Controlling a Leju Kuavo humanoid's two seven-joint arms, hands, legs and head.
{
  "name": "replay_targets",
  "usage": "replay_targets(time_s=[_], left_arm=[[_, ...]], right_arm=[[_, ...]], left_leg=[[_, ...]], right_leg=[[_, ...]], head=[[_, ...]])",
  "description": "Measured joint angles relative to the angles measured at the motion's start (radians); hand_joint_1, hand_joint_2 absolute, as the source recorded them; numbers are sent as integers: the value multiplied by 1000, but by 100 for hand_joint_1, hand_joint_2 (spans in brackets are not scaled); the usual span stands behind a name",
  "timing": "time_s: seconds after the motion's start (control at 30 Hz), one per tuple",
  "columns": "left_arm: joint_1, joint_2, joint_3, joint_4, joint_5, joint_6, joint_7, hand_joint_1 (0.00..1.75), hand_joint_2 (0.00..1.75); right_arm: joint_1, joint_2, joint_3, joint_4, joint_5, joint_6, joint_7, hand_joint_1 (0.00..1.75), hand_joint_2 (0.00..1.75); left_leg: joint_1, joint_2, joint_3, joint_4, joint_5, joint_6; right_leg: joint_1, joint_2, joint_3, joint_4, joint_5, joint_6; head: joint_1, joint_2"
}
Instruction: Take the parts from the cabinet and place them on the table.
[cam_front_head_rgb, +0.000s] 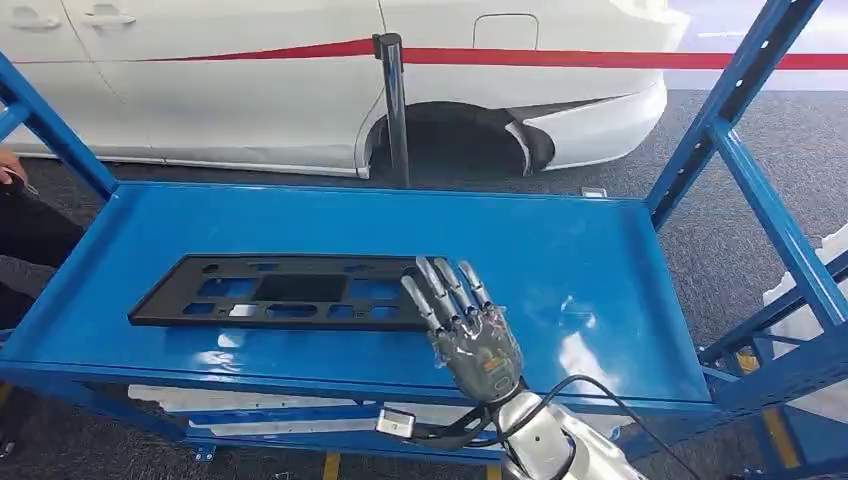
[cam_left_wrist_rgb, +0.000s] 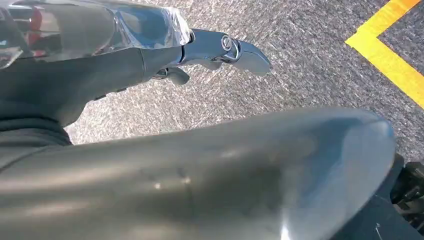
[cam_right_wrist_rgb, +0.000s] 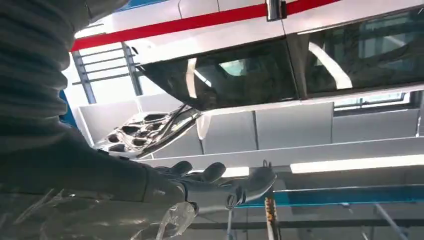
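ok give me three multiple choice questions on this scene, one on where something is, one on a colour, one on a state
1. Where does the black panel lie?
A. on the blue shelf
B. on the floor
C. on the white car

2. What colour is the stripe along the car?
A. yellow
B. red
C. green

3. How is the right hand?
A. clenched round the panel
B. holding a cable
C. fingers extended, holding nothing

Answers: 1 A, the head view shows the panel flat on the shelf. 2 B, a red band runs along the car's side. 3 C, its fingers stretch out at the panel's right end with nothing in them.
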Motion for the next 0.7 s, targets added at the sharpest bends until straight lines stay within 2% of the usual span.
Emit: replay_targets(time_s=[0.17, 0.7], left_arm=[[0, 2, 0, 0, -3, 0, -1, 0, 0], [-1, 6, -1, 0, -5, -2, -2, 0, 0]], right_arm=[[1, -10, 15, -13, -4, 39, -33, 0, 175], [0, -21, 58, -59, -11, 47, -69, 0, 175]], left_leg=[[0, 0, 0, 0, 0, 0], [0, 0, 0, 0, 0, 0]], right_leg=[[0, 0, 0, 0, 0, 0], [0, 0, 0, 0, 0, 0]], head=[[0, 0], [0, 0]])
